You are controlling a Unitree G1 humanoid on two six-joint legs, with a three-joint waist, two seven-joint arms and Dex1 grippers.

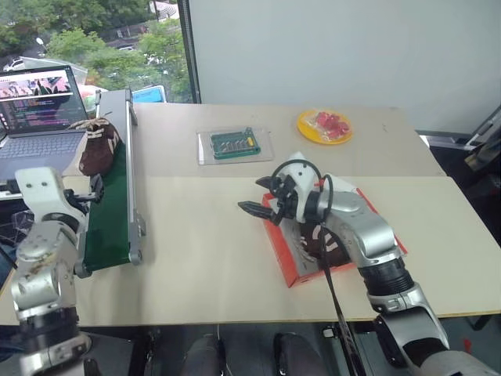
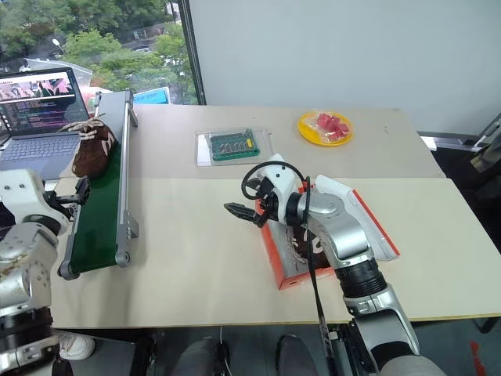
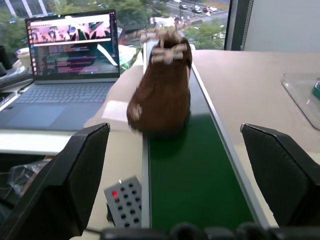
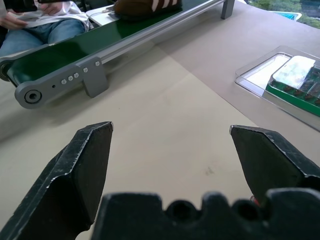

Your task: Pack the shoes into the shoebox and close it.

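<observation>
One soft, dark brown shoe point(image 1: 98, 146) rests on the green conveyor belt point(image 1: 109, 215), best pinched across its pliant sides; a second shoe point(image 1: 322, 244) lies in the open red shoebox point(image 1: 283, 251) on the surface point(image 1: 203, 251); left gripper point(image 3: 175, 150) fingers wide, empty, facing the belt shoe; right gripper point(image 1: 262, 197) fingers wide, empty, beside the box; two shoes, one box.

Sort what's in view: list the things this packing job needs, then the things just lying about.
Job: brown shoe on the green conveyor belt; red shoebox with a second shoe inside.

Lying about: laptop; clear tray with green board; yellow plate.
</observation>
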